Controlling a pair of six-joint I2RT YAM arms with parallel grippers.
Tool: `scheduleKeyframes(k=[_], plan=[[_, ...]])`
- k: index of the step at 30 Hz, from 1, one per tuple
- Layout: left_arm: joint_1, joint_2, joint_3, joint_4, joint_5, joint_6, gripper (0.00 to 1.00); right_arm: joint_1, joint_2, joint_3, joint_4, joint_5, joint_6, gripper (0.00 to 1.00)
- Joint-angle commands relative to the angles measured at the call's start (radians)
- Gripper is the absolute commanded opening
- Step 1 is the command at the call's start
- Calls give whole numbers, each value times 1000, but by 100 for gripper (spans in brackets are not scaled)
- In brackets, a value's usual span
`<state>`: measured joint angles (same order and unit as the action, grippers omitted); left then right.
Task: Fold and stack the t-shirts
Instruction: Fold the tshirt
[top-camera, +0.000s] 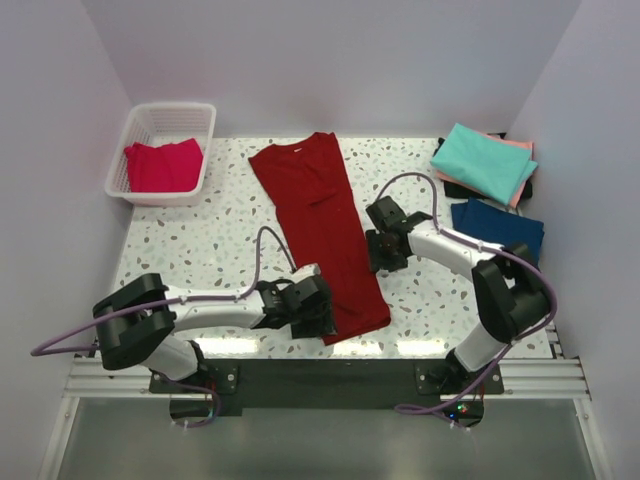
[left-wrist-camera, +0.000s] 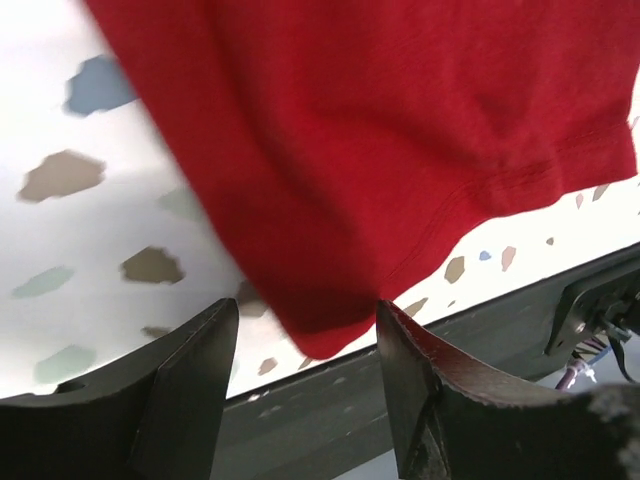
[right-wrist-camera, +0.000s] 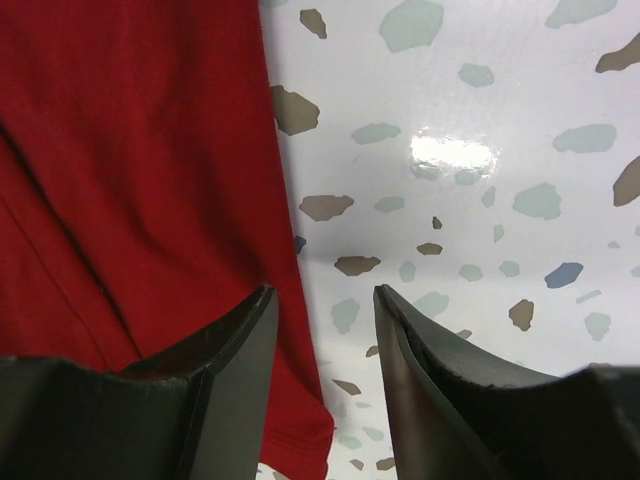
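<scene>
The left tool (left-wrist-camera: 305, 325) was spread open at the dark red shirt's (top-camera: 318, 225) corner by the desk's (top-camera: 200, 250) near edge. The right tool (right-wrist-camera: 322, 300) was spread open at its side.

**Top view:** Illumination is bright, even and diffuse, coming from above. The table (top-camera: 200, 250) shows pale glare patches along its near edge. Shadows under the arms (top-camera: 220, 305) are soft and short.

**Left wrist view:** Focus is soft. The hem of the dark red t-shirt (left-wrist-camera: 400, 130) and the table speckles are smeared. The tabletop is washed out at upper left. The fingers (left-wrist-camera: 190, 400) of the left gripper (left-wrist-camera: 305, 310) read as unfocused dark shapes.

**Right wrist view:** Focus is sharper. One specular highlight sits on the tabletop, right of the cloth.
</scene>
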<state>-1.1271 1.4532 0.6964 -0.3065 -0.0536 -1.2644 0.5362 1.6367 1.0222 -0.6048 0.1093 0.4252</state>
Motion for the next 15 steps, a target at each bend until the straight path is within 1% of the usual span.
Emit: scheduleKeyframes(k=[1,2,3,5,6,8,9,11,12,15], plan=[[-16,82,69,-12,-58,-10,61,-2,-80,-16,8,23,-6,48],[-17,90,87,-51,-60,-16,59,-2,-86,-27,10,23,-2,48],[-19,99,94,-72,-60,-29,54,-1,-92,-33,10,24,3,47],[-23,108,95,-121,-58,-47,46,-1,-112,-62,14,6,20,47],[-25,104,92,-134,-57,-65,40,-2,-120,-73,20,1,24,47],[-28,98,83,-169,-61,-85,35,-1,-141,-111,27,-19,34,47],[-30,92,78,-178,-63,-99,29,-2,-144,-123,33,-22,37,47],[-34,88,78,-203,-68,-108,22,-1,-159,-160,37,-39,46,47],[-36,90,77,-212,-69,-118,14,-1,-173,-171,43,-45,50,47],[-39,90,75,-238,-71,-133,0,-1,-193,-206,60,-85,58,47]])
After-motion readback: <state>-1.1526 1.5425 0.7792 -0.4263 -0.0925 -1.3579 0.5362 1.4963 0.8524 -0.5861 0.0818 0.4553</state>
